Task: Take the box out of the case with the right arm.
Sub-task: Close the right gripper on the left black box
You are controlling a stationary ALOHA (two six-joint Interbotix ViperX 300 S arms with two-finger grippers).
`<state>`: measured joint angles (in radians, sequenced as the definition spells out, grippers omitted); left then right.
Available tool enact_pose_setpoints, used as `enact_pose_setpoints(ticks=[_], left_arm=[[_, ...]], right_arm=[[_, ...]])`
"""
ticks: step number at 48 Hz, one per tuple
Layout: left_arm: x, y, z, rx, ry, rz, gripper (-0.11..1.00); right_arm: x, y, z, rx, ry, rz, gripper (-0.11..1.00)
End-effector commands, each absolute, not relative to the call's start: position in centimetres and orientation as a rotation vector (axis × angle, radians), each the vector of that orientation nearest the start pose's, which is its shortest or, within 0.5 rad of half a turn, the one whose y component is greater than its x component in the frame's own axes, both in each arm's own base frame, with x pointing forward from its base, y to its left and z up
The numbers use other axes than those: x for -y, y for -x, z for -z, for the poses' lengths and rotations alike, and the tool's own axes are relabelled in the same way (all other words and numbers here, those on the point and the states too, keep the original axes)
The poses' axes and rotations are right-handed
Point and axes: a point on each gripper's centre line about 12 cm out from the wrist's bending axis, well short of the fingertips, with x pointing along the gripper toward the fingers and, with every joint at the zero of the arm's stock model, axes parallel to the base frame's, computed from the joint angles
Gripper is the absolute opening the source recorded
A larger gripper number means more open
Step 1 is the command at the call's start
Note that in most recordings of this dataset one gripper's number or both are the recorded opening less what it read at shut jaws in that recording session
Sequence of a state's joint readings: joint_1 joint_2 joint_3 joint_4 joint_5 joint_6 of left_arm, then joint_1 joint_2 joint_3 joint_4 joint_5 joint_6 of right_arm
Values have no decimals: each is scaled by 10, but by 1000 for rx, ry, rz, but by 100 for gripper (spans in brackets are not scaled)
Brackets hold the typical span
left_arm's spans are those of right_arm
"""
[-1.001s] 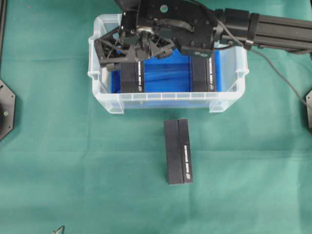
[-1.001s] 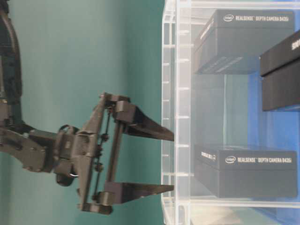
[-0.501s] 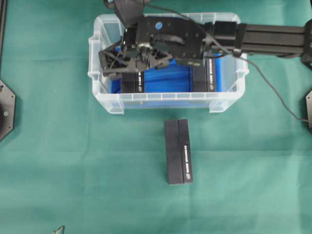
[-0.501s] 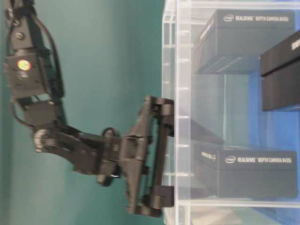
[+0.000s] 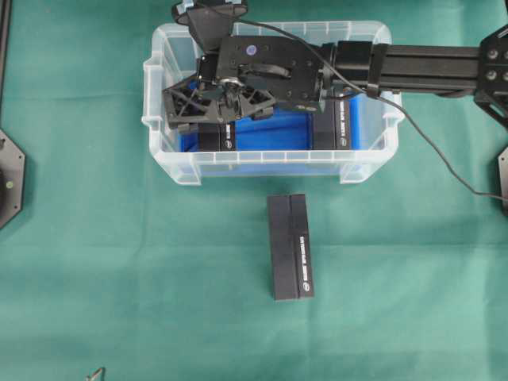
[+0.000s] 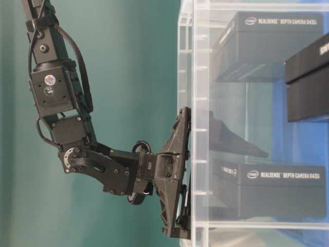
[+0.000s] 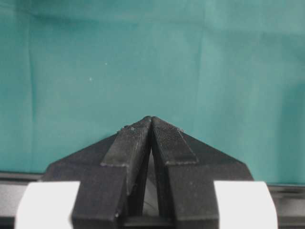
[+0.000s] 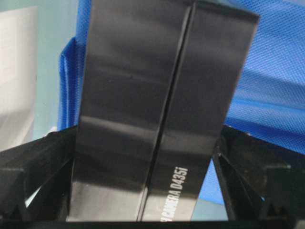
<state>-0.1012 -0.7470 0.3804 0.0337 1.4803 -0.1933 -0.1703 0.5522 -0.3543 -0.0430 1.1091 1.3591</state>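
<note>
The clear case [image 5: 163,151] with a blue floor holds two black boxes. The left box [image 5: 216,136] lies under my right gripper [image 5: 225,107], which reaches into the case from the right. In the right wrist view that box [image 8: 157,95] sits between the open fingers [image 8: 248,167], with a strip of blue showing at the right finger. From table level one finger [image 6: 234,143] is inside the case above the box [image 6: 270,188]; the other finger is hidden. The second box [image 5: 331,127] is partly under the arm. My left gripper [image 7: 151,120] is shut over green cloth, holding nothing.
A third black box [image 5: 290,246] lies on the green cloth in front of the case. The case walls [image 6: 198,123] stand close around the right gripper. Black mounts sit at the table's left edge [image 5: 9,178] and right edge [image 5: 502,178].
My right gripper has come down from above the case rim into the case, staying open. Its fingers now straddle the left box. The boxes have not moved.
</note>
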Motion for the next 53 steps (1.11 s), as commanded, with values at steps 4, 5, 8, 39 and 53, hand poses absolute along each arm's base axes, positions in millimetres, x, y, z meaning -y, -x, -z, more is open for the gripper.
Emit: enact_pose_setpoints(ticks=[4, 5, 8, 39, 53], left_arm=[[13, -173, -393, -1097, 97, -46, 0], [13, -173, -393, -1097, 98, -47, 0], [13, -173, -393, -1097, 98, -47, 0], [13, -173, -393, -1097, 96, -45, 0], [13, -173, -393, -1097, 96, -45, 0]], right_arm=[[93, -527, -193, -947, -1227, 997, 95], [94, -527, -194, -945, -1230, 999, 95], [93, -527, -194, -942, -1237, 1003, 94], [95, -529, -200, -920, -1246, 1007, 68], [94, -527, -213, -900, -1276, 1021, 68]])
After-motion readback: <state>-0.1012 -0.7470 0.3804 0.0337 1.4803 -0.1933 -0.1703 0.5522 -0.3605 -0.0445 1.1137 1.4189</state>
